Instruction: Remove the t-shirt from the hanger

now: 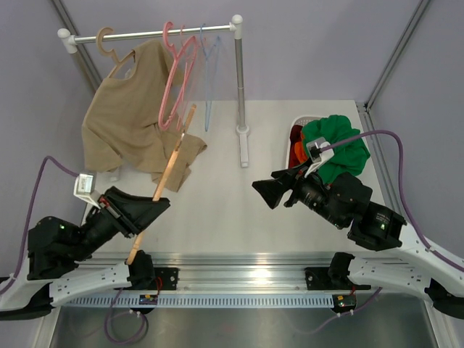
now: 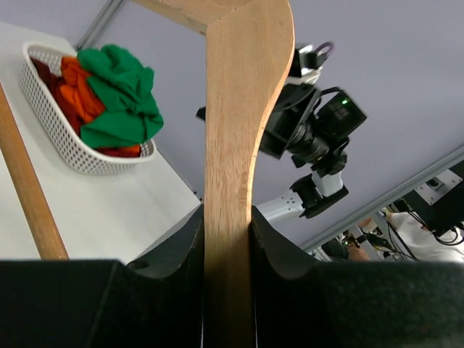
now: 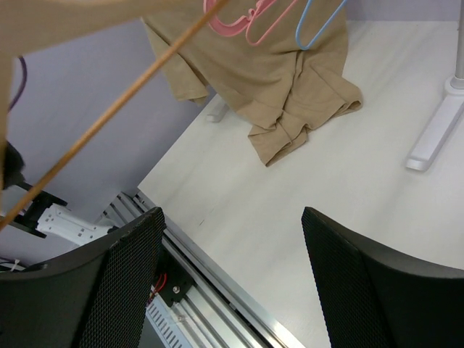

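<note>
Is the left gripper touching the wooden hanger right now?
Touching. The left wrist view shows the left gripper shut on the hanger, the wood pinched tight on both sides with no gap.

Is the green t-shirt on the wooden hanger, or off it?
Off. The t-shirt lies crumpled in the white basket, and the wooden hanger, bare, is clamped in the left gripper.
</note>
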